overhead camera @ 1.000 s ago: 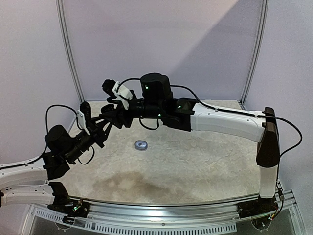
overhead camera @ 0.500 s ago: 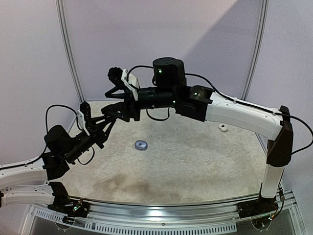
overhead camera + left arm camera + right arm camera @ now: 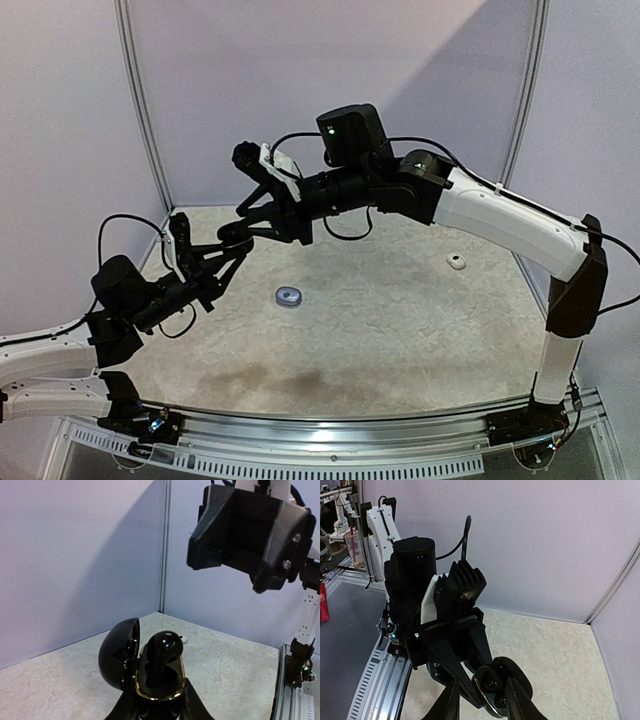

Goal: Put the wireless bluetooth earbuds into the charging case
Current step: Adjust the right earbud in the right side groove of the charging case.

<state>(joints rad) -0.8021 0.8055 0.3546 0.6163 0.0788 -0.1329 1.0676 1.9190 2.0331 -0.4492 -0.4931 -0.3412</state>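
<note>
Earbud (image 3: 164,649) in case (image 3: 118,656) within left end effector (image 3: 159,702)

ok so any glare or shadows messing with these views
Top external: a diagonal shadow crosses the back wall and the front rail glints. Left wrist: the glossy black case shows small highlights, yet sharp. Right wrist: evenly lit, nothing washed out.

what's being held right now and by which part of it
The black charging case, lid open, gripped at its lower body by the left tool.
</note>
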